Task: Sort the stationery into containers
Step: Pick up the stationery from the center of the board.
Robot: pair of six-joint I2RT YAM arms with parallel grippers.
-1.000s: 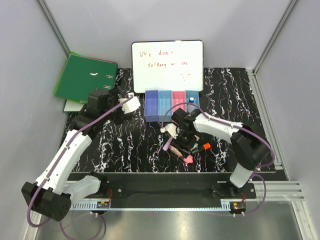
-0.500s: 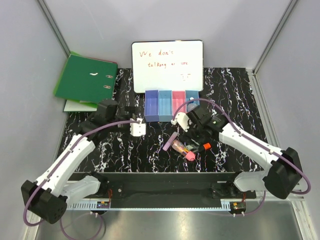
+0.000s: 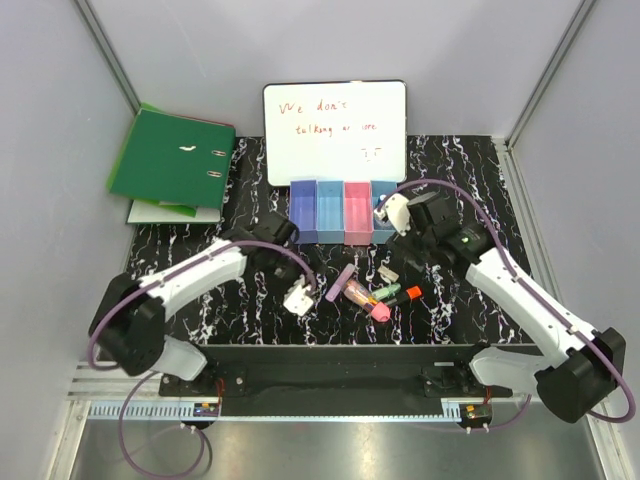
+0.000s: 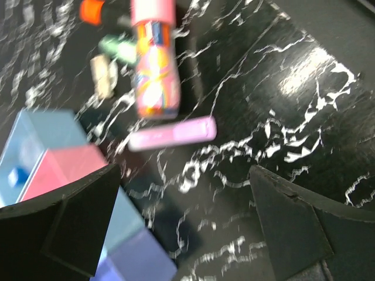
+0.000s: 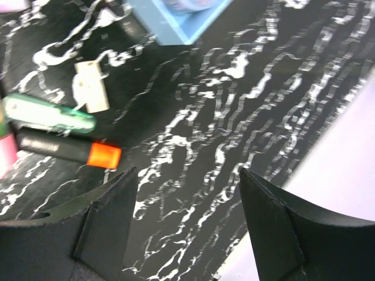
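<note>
The stationery lies in a cluster in front of the containers: a lilac marker (image 3: 340, 283), a pink highlighter (image 3: 366, 301), a green highlighter (image 3: 386, 292) and an orange highlighter (image 3: 405, 296). The four joined bins (image 3: 341, 211) stand in front of the whiteboard, and a blue-capped piece (image 3: 383, 201) sits in the right-most one. My left gripper (image 3: 299, 298) is open and empty just left of the lilac marker (image 4: 173, 133). My right gripper (image 3: 408, 240) is open and empty over bare table between the right-most bin (image 5: 176, 20) and the highlighters (image 5: 50, 114).
A small white eraser-like block (image 3: 388, 272) lies beside the highlighters. The whiteboard (image 3: 335, 130) stands behind the bins. The green ring binder (image 3: 172, 155) lies at the back left. Grey walls close in both sides.
My left arm swung from the back left down to the front centre beside the lilac marker. My right arm moved off the stationery cluster to the back right, near the right-most bin.
</note>
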